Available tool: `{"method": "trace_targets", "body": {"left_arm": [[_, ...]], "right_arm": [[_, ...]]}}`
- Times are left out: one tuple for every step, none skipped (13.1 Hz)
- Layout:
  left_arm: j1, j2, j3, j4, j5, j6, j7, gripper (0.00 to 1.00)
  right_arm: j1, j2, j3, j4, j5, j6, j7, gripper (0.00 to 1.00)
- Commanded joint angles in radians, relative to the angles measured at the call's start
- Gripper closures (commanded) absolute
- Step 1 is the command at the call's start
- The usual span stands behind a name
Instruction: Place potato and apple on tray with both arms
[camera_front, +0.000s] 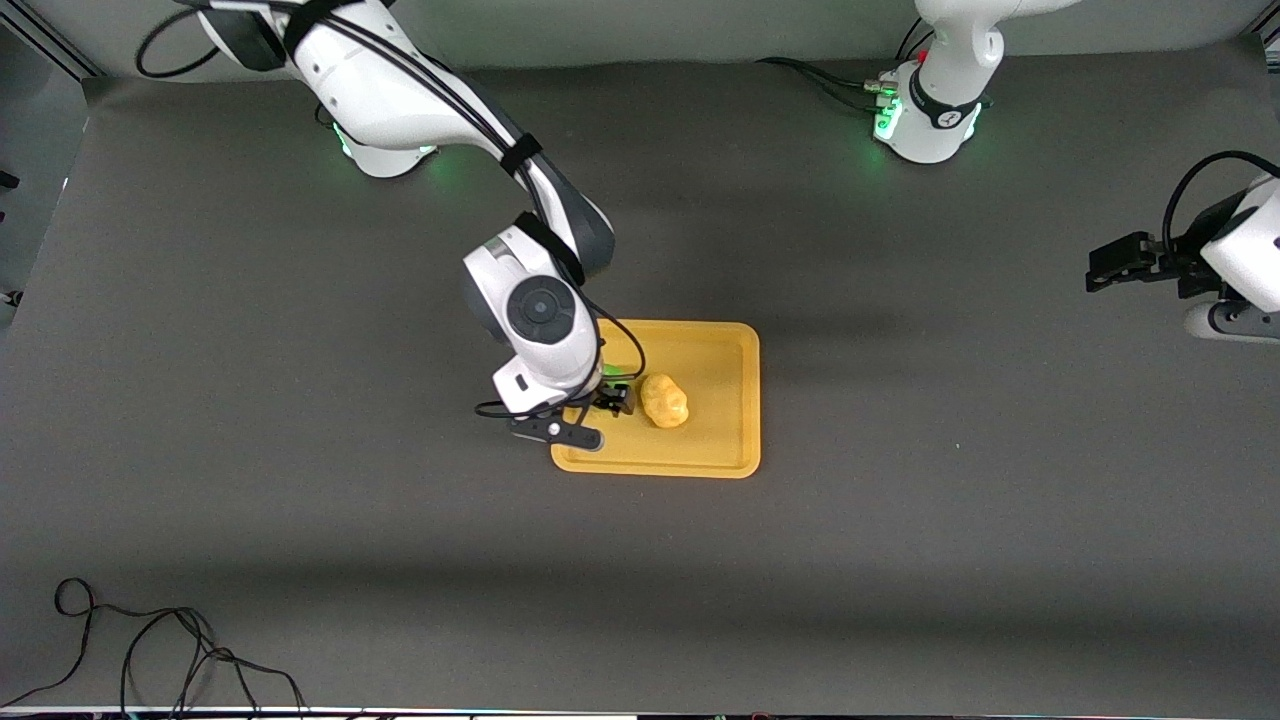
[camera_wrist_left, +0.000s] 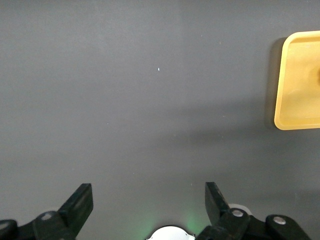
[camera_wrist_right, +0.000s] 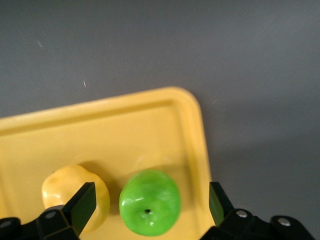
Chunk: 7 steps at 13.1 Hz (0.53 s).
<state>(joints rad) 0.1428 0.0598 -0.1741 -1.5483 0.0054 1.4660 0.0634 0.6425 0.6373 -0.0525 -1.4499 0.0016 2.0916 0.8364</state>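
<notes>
Nearest to the front camera: black cables (camera_front: 150, 650) lying loose at the table edge, well apart from everything else.

Farther in, near the middle of the dark grey table (camera_front: 900, 560): the flat rectangular orange-yellow plastic tray (camera_front: 720, 345) with rounded corners and a low rim. On it, the small lumpy pale yellow-tan potato (camera_front: 666, 400), resting free. Just beside the potato, toward the right arm's end: the small round glossy bright green apple (camera_wrist_right: 150, 202), mostly hidden in the front view under the wrist, seen fully only by the right wrist camera, also lying on the tray floor close to the rim.

Directly over the apple: the right gripper (camera_wrist_right: 150, 200), fingers (camera_wrist_right: 82, 200) spread wide on both sides of the fruit, not pinching it. By judgement, both fruits delivered, only the retreat remaining.

Possible trouble from here: a sideways retreat instead of a straight lift, one finger knocking the apple, the round fruit rolling over the low rim or into the potato. Also possible: a finger catching the rim and dragging the light tray.

Farther still, toward the left arm's end: the left gripper (camera_wrist_left: 148, 204), spread wide, empty, hanging over bare table well apart from the tray, waiting.

Farthest: the two white bases (camera_front: 925, 125) glowing green.
</notes>
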Motion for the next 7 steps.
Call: {"method": "trace_targets", "body": {"left_arm": [[0.006,-0.054,-0.004,-0.065,0.013,0.04,0.018,0.0],[0.006,-0.06,-0.004,-0.075,0.013,0.045,0.018,0.0],[0.006,-0.063,-0.002,-0.076,0.013,0.05,0.018,0.0],[0.003,-0.063,0.001,-0.072,0.011,0.051,0.016,0.0],[-0.018,-0.061,0.031,-0.065,0.01,0.051,0.018,0.0],[-0.087,-0.063,0.095,-0.062,0.01,0.047,0.018,0.0],[-0.162,-0.063,0.167,-0.062,0.01,0.042,0.018,0.0]], "right_arm": [[-0.001,-0.118,-0.087,-0.021,0.015,-0.108,-0.164,0.0],[-0.02,-0.158,-0.108,-0.021,0.027,-0.158,-0.236,0.0],[-0.058,-0.195,-0.112,-0.021,0.055,-0.197,-0.296,0.0],[-0.108,-0.234,-0.112,-0.021,0.082,-0.24,-0.363,0.0],[-0.157,-0.267,-0.112,-0.026,0.104,-0.284,-0.446,0.0],[-0.202,-0.306,-0.113,-0.047,0.124,-0.303,-0.526,0.0],[-0.243,-0.353,-0.113,-0.084,0.138,-0.303,-0.577,0.0]]}}
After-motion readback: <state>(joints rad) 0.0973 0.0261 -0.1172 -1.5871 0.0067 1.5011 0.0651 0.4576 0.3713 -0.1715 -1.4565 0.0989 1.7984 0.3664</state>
